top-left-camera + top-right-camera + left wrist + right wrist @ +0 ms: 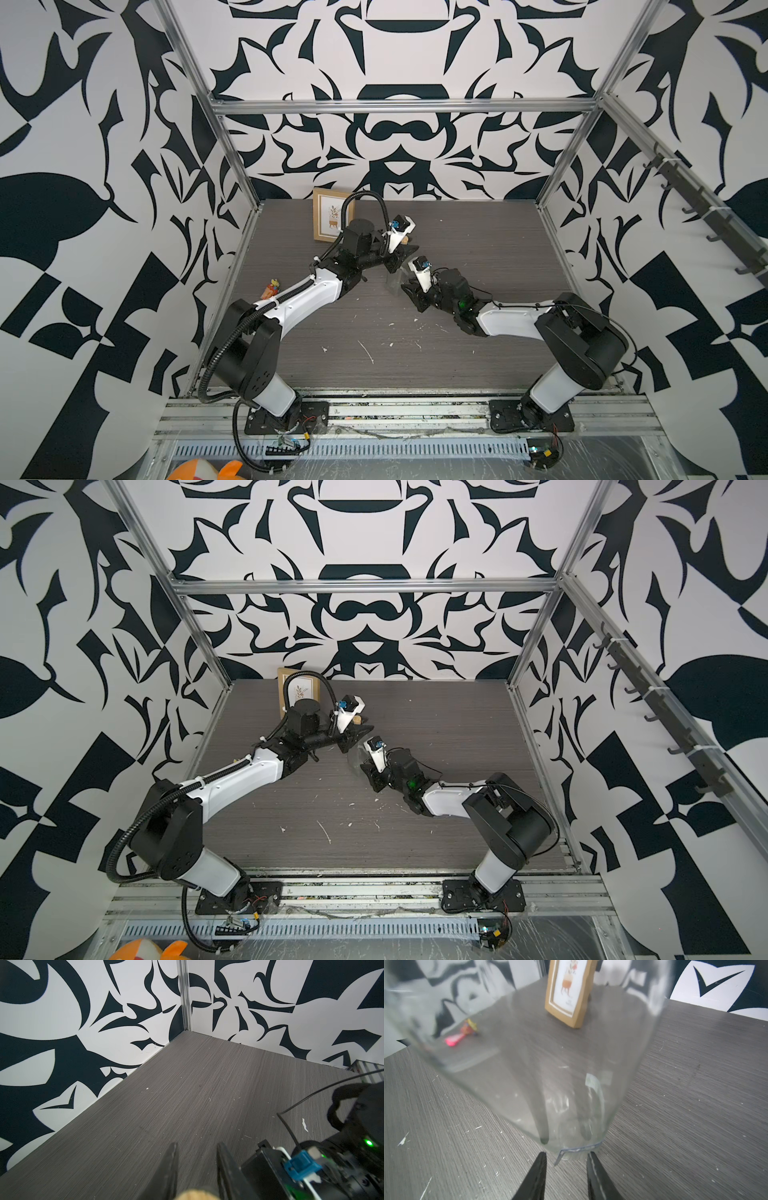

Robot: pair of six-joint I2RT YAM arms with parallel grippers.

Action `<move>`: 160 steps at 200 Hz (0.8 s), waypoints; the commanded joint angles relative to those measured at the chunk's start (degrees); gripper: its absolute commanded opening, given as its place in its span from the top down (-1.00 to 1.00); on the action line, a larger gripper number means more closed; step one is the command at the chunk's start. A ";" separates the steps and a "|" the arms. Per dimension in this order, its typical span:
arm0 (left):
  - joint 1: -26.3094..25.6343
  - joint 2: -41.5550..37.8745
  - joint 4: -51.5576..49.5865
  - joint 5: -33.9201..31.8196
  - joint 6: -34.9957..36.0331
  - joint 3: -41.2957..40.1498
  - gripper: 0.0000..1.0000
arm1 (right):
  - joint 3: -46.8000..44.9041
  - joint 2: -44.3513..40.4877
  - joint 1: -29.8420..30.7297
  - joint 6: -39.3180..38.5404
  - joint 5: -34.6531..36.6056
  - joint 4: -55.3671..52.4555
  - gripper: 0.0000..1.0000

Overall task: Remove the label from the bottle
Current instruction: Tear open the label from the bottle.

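The bottle (395, 277) (353, 757) is clear glass and hangs tilted over the middle of the table, cork end pointing to the back wall. My left gripper (406, 250) (196, 1147) is shut on its neck. The tan cork (195, 1194) shows between the fingers (171, 1167). The bottle (550, 1064) fills the right wrist view. The label (577, 1149) is a thin whitish strip with a dark edge at the bottle's bottom rim, one corner peeled outward. My right gripper (566, 1157) (409, 289) is open, its two tips standing either side of that peeled corner.
A wooden picture frame (330, 214) (569, 991) stands at the back left. A pink and yellow toy (270, 289) (464, 1032) lies by the left wall. White scraps (365, 351) are strewn over the grey table (478, 249). An orange plush (203, 469) sits below the front rail.
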 commanded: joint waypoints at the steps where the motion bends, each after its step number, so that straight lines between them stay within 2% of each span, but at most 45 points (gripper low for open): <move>1: 0.03 3.71 -13.55 -1.28 0.96 -4.34 1.00 | 2.06 0.39 0.39 0.64 -0.27 1.59 0.34; 70: 0.06 3.81 -13.59 -1.28 1.35 -4.11 1.00 | 2.57 1.01 0.47 0.42 -0.24 0.61 0.45; 160: 0.11 3.85 -14.20 -0.80 1.54 -3.75 1.00 | 3.56 1.68 0.54 0.15 -0.99 -0.59 0.81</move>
